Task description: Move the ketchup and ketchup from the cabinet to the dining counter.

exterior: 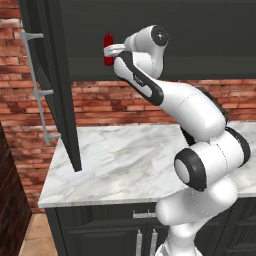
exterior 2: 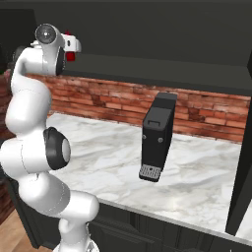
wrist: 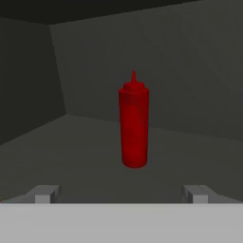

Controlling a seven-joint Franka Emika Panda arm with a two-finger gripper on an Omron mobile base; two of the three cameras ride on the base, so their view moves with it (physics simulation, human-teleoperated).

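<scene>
Bright red, your ketchup bottle (wrist: 134, 124) stands upright on the dark floor of the open cabinet (exterior: 150, 30), well in from the front edge and short of the back wall. Your gripper (wrist: 121, 194) sits above that shelf floor and faces the bottle head on. The jaws are spread wide apart, with one fingertip (wrist: 45, 194) low to the left and the other low to the right, and the bottle is centred beyond the gap, not touched by either. Nothing is held.

From the left base view you see the arm reaching up into the cabinet, with the red bottle just beside the hand. The cabinet's door (exterior: 52, 85) hangs open on the left, its long silver handle (exterior: 36, 85) facing outward.

Below, the marble table (exterior 2: 118, 157) carries a black coffee machine (exterior 2: 157, 139) near its middle, well forward of the brick wall (exterior 2: 206, 115).
</scene>
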